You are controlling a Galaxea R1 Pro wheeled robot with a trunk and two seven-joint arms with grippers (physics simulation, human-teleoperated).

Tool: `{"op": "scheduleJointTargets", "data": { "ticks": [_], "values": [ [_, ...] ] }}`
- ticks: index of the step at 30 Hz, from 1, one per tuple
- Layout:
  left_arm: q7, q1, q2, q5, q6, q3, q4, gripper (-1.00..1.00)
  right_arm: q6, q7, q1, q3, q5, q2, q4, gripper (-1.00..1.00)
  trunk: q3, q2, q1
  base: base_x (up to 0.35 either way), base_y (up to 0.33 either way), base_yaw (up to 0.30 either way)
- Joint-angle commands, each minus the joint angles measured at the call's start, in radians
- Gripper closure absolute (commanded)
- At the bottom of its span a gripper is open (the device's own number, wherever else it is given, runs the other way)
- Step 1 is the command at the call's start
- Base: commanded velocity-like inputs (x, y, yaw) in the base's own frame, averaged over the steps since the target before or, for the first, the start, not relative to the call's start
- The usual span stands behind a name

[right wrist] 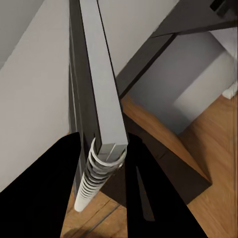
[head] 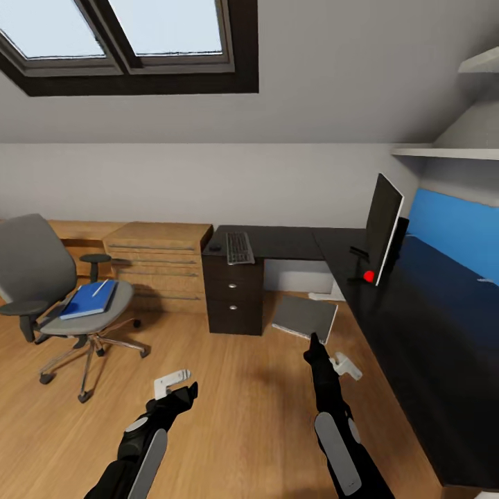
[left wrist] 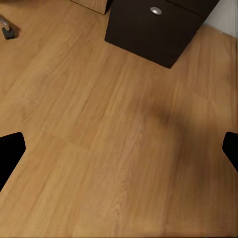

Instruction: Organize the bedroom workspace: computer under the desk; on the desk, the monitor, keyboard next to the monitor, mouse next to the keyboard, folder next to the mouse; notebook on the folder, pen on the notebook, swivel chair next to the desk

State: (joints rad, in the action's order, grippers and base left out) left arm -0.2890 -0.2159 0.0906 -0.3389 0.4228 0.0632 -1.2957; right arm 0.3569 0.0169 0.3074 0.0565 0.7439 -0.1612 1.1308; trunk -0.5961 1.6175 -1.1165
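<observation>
Head view: folder [head: 89, 299] on swivel chair [head: 41, 277]

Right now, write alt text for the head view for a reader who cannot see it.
An attic bedroom: a black L-shaped desk holds a monitor and keyboard. At left, a grey swivel chair carries a blue folder. Both robot arms reach over the wood floor.

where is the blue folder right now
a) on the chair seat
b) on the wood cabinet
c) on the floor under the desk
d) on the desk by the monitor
a, the head view shows the folder lying flat on the grey seat of the chair, with the pen on top, well away from the desk.
</observation>
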Motion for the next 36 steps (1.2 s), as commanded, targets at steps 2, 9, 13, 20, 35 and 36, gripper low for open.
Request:
{"op": "scheduleJointTargets", "data": {
  "ticks": [2, 9, 13, 20, 35, 36],
  "values": [
    [-0.009, 0.000, 0.000, -0.010, 0.003, 0.002, 0.002, -1.00, 0.005, 0.001, 0.001, -0.004, 0.008, 0.000, -0.001, 1.00, -0.001, 0.001, -0.001, 0.324, 0.025, -0.259],
    [-0.009, 0.000, 0.000, -0.011, 0.003, 0.003, 0.010, -1.00, 0.007, 0.000, 0.001, -0.081, 0.008, 0.000, -0.006, 1.00, -0.001, 0.001, -0.001, 0.265, 0.005, -0.262],
    [-0.009, 0.000, 0.000, -0.011, 0.003, 0.003, 0.010, -1.00, 0.007, 0.000, 0.001, -0.108, 0.009, 0.000, -0.034, 1.00, -0.001, 0.001, -0.001, 0.064, 0.001, -0.263],
    [-0.010, 0.000, -0.001, -0.013, 0.004, 0.001, 0.010, -1.00, 0.006, 0.000, 0.002, -0.118, 0.011, 0.000, -0.055, 1.00, -0.001, 0.001, -0.001, 0.185, 0.000, -0.181],
    [-0.008, 0.000, -0.002, -0.015, 0.004, 0.000, 0.010, -1.00, 0.005, 0.002, 0.002, -0.119, 0.012, 0.000, -0.057, 1.00, -0.001, 0.001, -0.001, 0.318, 0.026, -0.014],
    [-0.008, 0.000, -0.002, -0.015, 0.004, -0.001, 0.010, -1.00, 0.005, 0.003, 0.002, -0.119, 0.012, 0.000, -0.057, 1.00, -0.001, 0.001, -0.001, 0.325, 0.110, 0.000]
  ]
}}
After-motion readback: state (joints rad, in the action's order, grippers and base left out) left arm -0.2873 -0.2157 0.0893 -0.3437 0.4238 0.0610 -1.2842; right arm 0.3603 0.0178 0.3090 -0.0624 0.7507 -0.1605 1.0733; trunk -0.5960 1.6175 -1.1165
